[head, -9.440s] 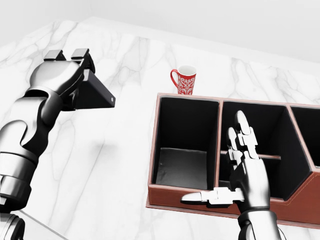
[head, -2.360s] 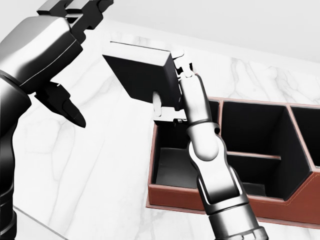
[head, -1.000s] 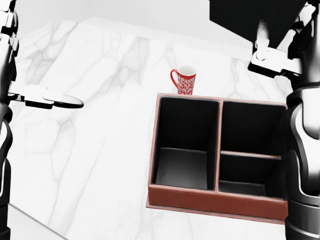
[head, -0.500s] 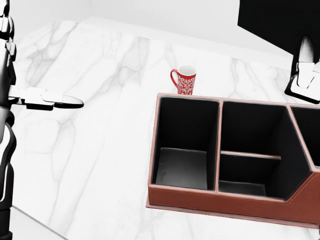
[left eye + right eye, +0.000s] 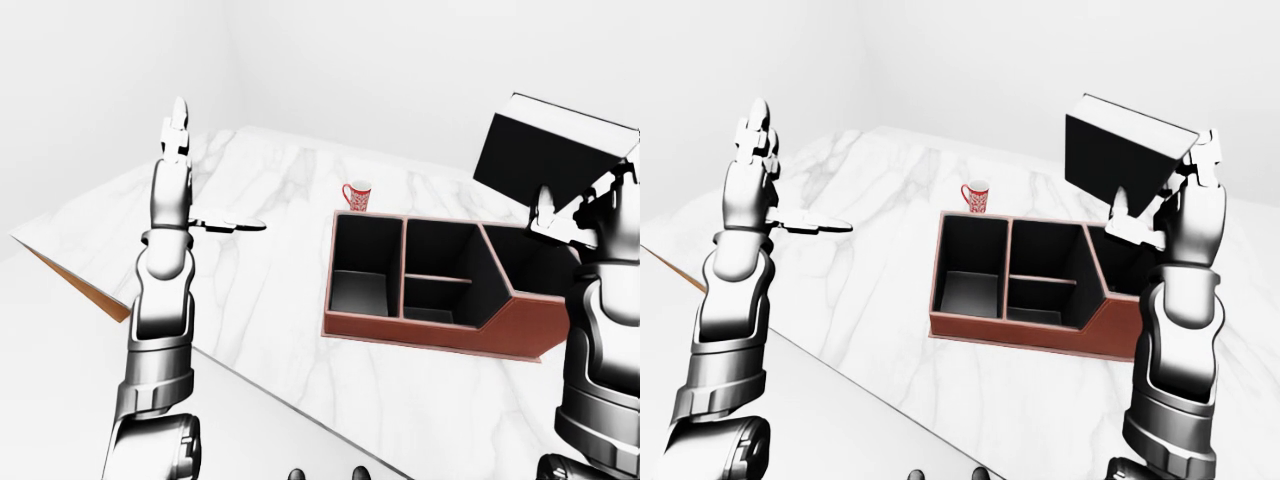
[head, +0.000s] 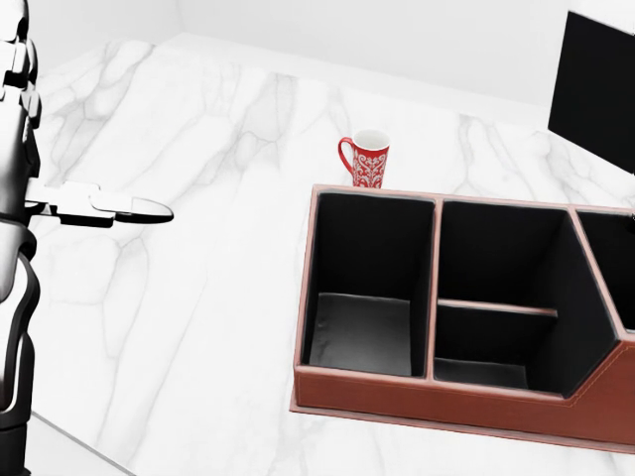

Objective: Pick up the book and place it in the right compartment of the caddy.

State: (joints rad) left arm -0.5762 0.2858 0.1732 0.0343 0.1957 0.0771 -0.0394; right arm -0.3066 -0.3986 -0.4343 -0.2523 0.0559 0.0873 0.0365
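Above the caddy's (image 5: pixel 1035 290) right end, the right hand (image 5: pixel 1180 215) has the black book (image 5: pixel 1122 150) pinched up high, thumb on the near face, fingers (image 5: pixel 1206 160) behind its right edge, so it's clamped on the book w/ a thin-looking grip. Book sits tilted, well above the angled right compartment (image 5: pixel 1118 265), which lies just below and left of the hand. Left hand (image 5: pixel 765 200) is way off to the left, fingers spread, holding nothing. Risks, as I read it: the tilted book catches the divider or sloped wall on the way down, or slips out early and drops into the middle section. Red patterned mug (image 5: pixel 976 198) is beyond the caddy's far-left corner, prob. safe.
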